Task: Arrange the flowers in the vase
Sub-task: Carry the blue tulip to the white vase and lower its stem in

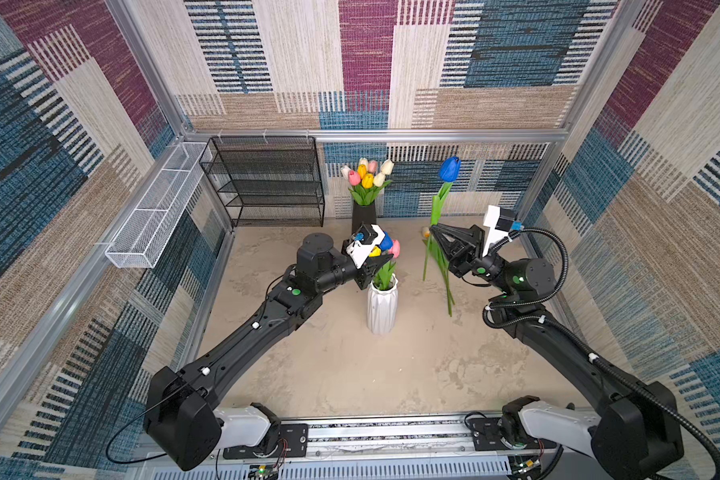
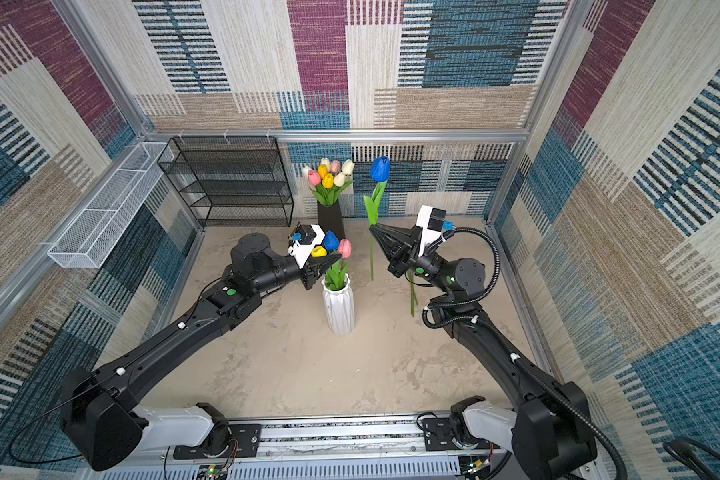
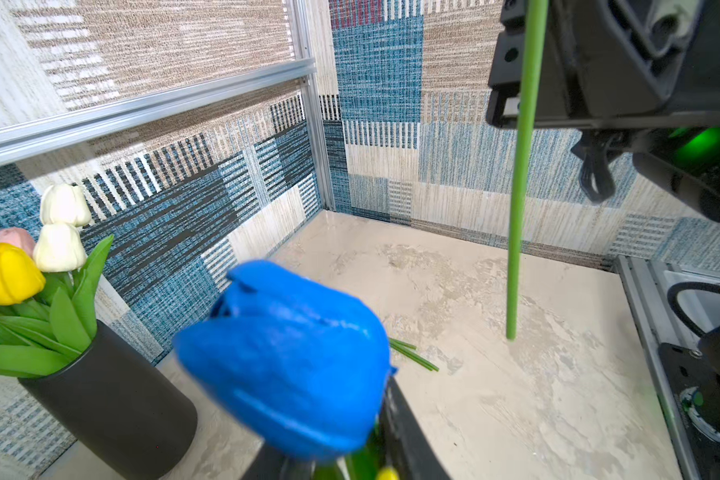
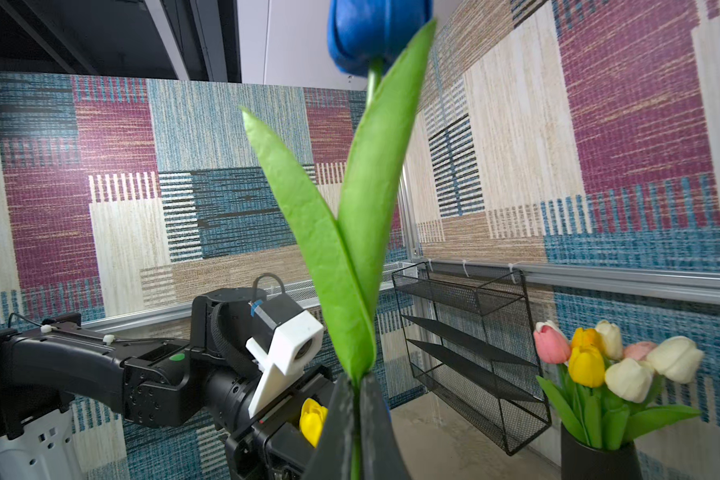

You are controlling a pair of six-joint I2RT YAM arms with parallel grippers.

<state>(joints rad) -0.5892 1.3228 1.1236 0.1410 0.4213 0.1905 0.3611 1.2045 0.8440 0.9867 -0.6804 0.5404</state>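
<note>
**Blue tulip held upright to the right of the white vase**

In both top views the right gripper point(image 1: 433, 227) point(image 2: 371, 226) sits right of centre. Its black jaws are pinched tight on the green stem of a blue artificial tulip point(image 1: 450, 168) point(image 2: 380, 168). The flower stands nearly upright, with its head above the gripper against the back wall. Two long leaves rise just over the jaws, and the bare stem hangs below them toward the beige mottled tabletop point(image 1: 350, 374). The right wrist view shows the same grip from below: the stem is caught between the fingers point(image 4: 335, 424) at the bottom centre, and the blue head is at the top edge.

A white ribbed ceramic vase point(image 1: 382, 307) stands at the centre of the frame, to the left of the held flower and apart from it. It holds three tulips point(image 1: 395, 248) with blue, yellow and pink heads. The left gripper point(image 1: 387, 260) reaches in from the left at the level of their heads, well above the rim. A blue head fills much of the left wrist view, and the jaws show below it, part open with green between them.

At the upper centre, a black cylindrical vase point(image 1: 363, 218) carries a bunch of white, yellow and pink tulips point(image 1: 366, 176). More green stems point(image 1: 448, 291) lie on the table under the right arm's wrist. A black mesh shelf rack point(image 1: 267, 183) stands at the upper left, and a white wire basket point(image 1: 154, 212) hangs on the left wall.
</note>
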